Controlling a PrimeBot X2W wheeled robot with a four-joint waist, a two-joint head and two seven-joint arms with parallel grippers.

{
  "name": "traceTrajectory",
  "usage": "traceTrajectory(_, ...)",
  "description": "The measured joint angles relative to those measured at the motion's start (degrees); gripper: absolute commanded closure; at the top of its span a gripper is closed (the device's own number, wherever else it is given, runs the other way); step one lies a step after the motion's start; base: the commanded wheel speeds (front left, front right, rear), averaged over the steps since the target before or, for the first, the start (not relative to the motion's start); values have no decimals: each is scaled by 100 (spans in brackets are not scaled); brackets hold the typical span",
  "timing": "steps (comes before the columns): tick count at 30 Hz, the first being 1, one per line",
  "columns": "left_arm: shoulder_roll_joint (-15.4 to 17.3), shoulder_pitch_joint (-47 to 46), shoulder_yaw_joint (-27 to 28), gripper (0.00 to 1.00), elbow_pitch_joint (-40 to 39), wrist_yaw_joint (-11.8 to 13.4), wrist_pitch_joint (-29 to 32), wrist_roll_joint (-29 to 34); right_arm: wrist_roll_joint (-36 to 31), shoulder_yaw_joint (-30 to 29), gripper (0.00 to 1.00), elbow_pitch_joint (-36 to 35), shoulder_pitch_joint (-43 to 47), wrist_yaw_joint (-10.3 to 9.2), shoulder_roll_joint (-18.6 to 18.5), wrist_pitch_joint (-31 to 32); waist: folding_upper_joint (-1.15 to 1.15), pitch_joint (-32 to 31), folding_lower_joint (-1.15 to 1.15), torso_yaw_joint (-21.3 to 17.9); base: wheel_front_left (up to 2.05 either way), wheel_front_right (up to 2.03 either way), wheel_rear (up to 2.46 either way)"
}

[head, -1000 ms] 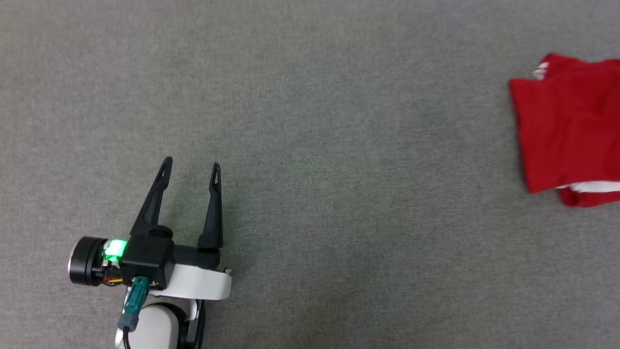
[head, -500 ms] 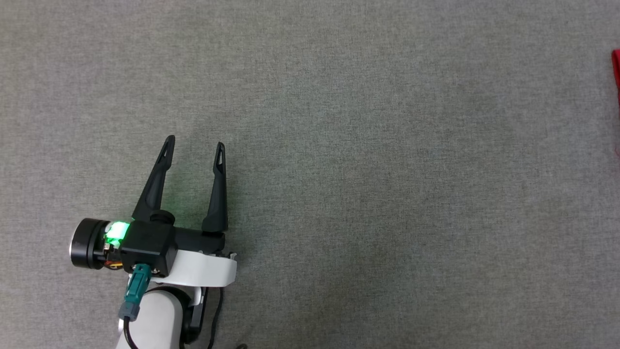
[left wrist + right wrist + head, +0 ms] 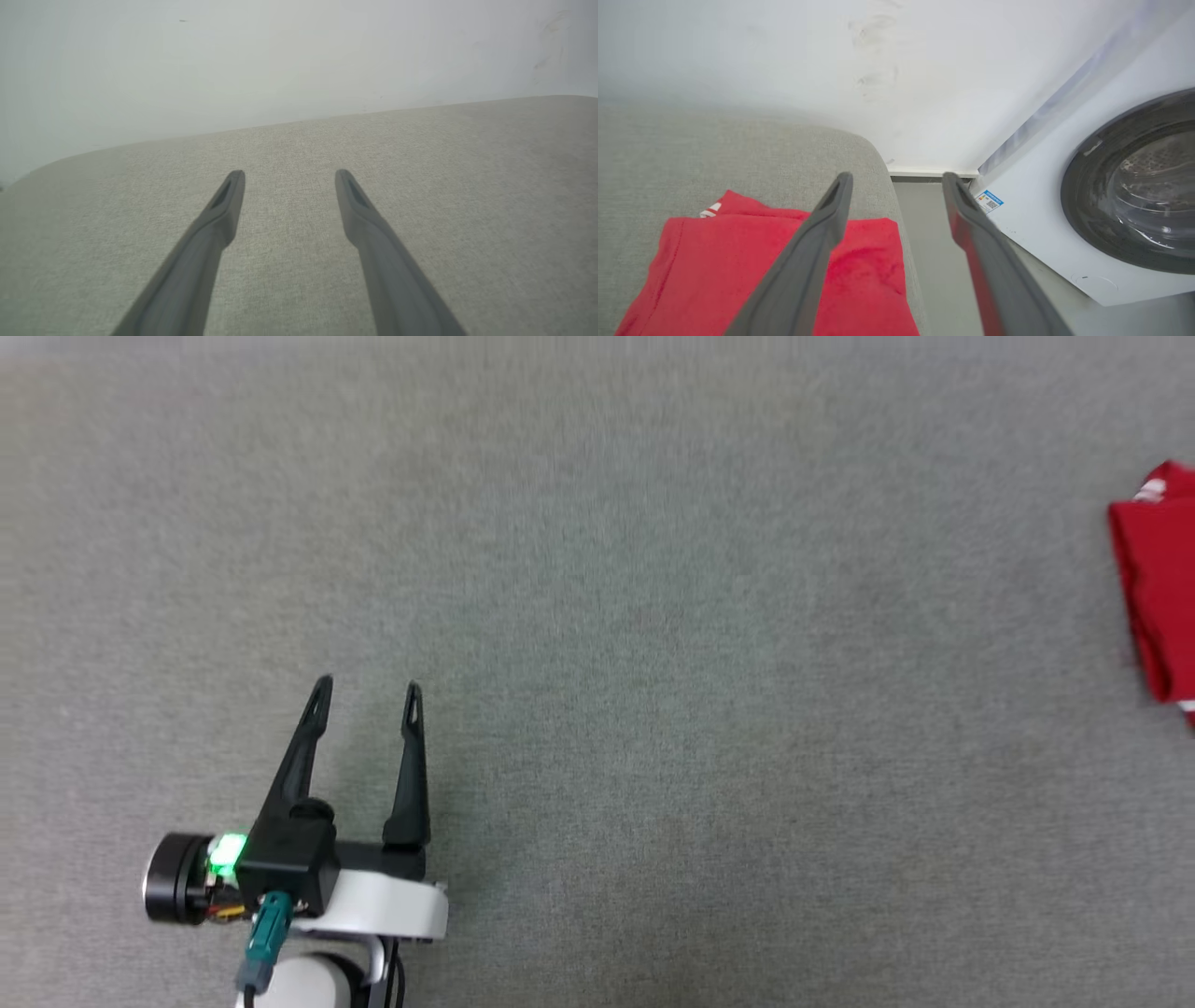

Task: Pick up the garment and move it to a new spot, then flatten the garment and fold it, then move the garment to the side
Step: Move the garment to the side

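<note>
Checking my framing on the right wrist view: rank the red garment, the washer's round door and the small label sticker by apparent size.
1. garment, nearer the camera and cut by the frame, so its lead is unsure.
2. washer door, also cropped.
3. label sticker, clearly smallest.

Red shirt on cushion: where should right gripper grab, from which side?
Likely the garment by its edge at the rim of the cushion: it lies flat and folded, so the open right gripper, coming down from that side, could pinch the stacked layers.
</note>
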Motion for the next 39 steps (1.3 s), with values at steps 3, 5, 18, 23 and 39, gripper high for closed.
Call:
traceTrajectory(3,0,183,62,0,30,22,0,-18,-361,-277,0,-332,98,0,316,-548,0,-290,0,0,0,0,0)
traceTrajectory(5,1,294,110,0,57,42,0,-33,-597,-452,0,-637,183,0,601,-823,0,-474,0,3,0,0,0)
traceTrajectory(18,-11,705,368,0,242,25,0,-156,-1460,-999,0,-3410,1705,-1,2680,-1266,0,-1402,-1,231,0,0,0)
traceTrajectory(23,-16,794,446,0,288,-5,0,-165,-1484,-697,0,-3850,2362,0,3239,-1274,0,-1589,-1,350,0,0,0)
traceTrajectory(39,-101,1107,524,0,550,-172,0,-243,-1334,-727,0,-3710,4213,-1,4174,-1288,0,-2033,0,375,0,0,0)
